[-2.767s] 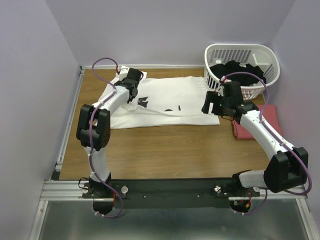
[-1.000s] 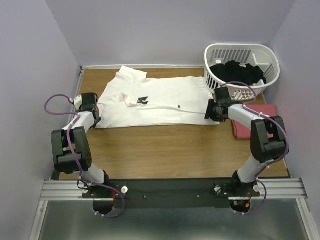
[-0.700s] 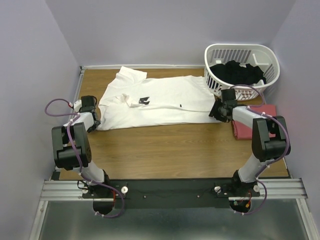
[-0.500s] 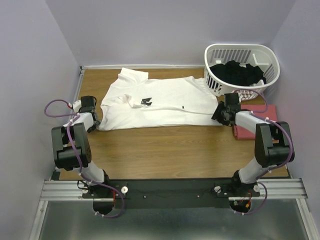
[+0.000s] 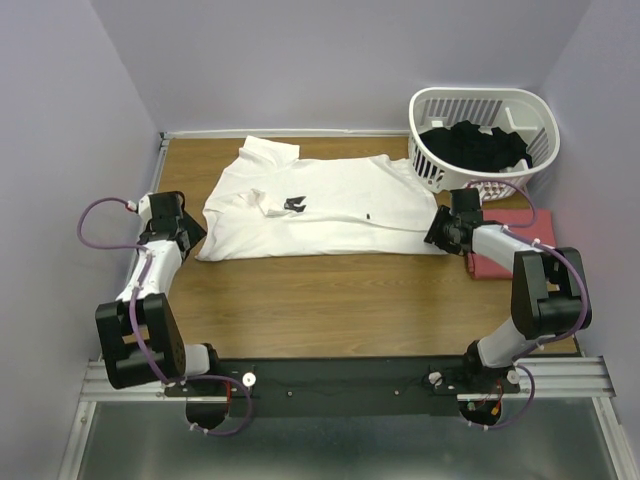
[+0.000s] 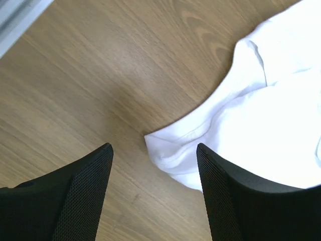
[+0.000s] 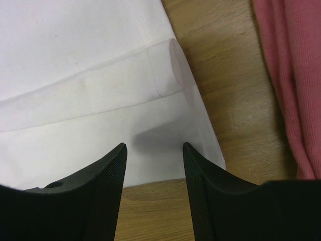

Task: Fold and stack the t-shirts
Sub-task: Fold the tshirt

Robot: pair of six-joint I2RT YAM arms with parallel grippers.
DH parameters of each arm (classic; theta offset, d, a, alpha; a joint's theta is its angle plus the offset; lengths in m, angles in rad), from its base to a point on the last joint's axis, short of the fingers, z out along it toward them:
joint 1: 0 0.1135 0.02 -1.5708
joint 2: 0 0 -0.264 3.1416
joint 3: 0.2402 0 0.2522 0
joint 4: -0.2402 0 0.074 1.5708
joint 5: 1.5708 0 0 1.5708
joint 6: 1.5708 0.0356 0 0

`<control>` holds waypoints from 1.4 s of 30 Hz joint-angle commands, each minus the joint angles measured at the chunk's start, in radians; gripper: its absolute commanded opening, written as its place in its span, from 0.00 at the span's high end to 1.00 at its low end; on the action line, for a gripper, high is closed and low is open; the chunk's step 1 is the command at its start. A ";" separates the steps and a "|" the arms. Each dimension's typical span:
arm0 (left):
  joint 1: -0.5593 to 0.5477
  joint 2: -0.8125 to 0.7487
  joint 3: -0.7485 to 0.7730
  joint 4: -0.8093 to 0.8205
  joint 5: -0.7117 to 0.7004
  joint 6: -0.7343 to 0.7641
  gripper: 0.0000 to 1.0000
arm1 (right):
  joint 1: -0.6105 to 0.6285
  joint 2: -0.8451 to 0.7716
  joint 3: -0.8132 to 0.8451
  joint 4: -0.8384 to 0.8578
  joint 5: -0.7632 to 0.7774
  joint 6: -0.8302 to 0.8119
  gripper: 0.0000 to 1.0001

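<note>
White t-shirt (image 5: 320, 205) lies flat on the far half of the table (image 5: 330, 300), its long side running left to right. One sleeve sticks out toward the far-left corner. There is a small dark mark near the chest. The near edge is fairly straight.

Salmon-red t-shirt (image 5: 492, 264) lies as a flat pad at the right side of the table, near the white one's right end. The right wrist view shows a strip of bare wood between the two.

Left claw (image 5: 170, 222) sits low just off the white t-shirt's near-left corner. From its own camera the left claw (image 6: 154, 149) has its fingers spread wide with nothing pinched. The rounded corner of the white t-shirt (image 6: 261, 125) rests on the wood under the gap, nearer the right-hand finger. I see no contact with either finger.

Right claw (image 5: 445, 228) is over the near-right corner of the white t-shirt. From its own camera the right claw (image 7: 154, 146) has its fingers apart, with flat cloth and a soft shadow below the gap. No cloth is gathered between them. Two layers of cloth show here, the upper one ending in a rolled edge. The shirt's corner ends just right of the right-hand finger, and the salmon-red t-shirt (image 7: 286, 75) lies beyond it.

White slatted basket (image 5: 485, 100) stands at the far right, just beside the white shirt's far-right corner, with dark clothes (image 5: 475, 145) inside.
</note>
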 commanded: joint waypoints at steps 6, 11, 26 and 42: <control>-0.038 0.092 -0.019 0.012 0.106 -0.050 0.35 | -0.005 0.024 -0.022 -0.114 0.007 -0.009 0.44; -0.066 0.121 -0.018 0.032 0.100 -0.067 0.43 | -0.007 0.027 -0.022 -0.114 0.004 -0.012 0.44; -0.074 0.169 -0.027 0.026 0.004 -0.136 0.46 | -0.007 0.027 -0.024 -0.113 0.021 -0.013 0.44; 0.022 0.155 -0.033 -0.051 -0.105 -0.102 0.96 | -0.008 0.052 -0.024 -0.168 0.081 0.005 0.44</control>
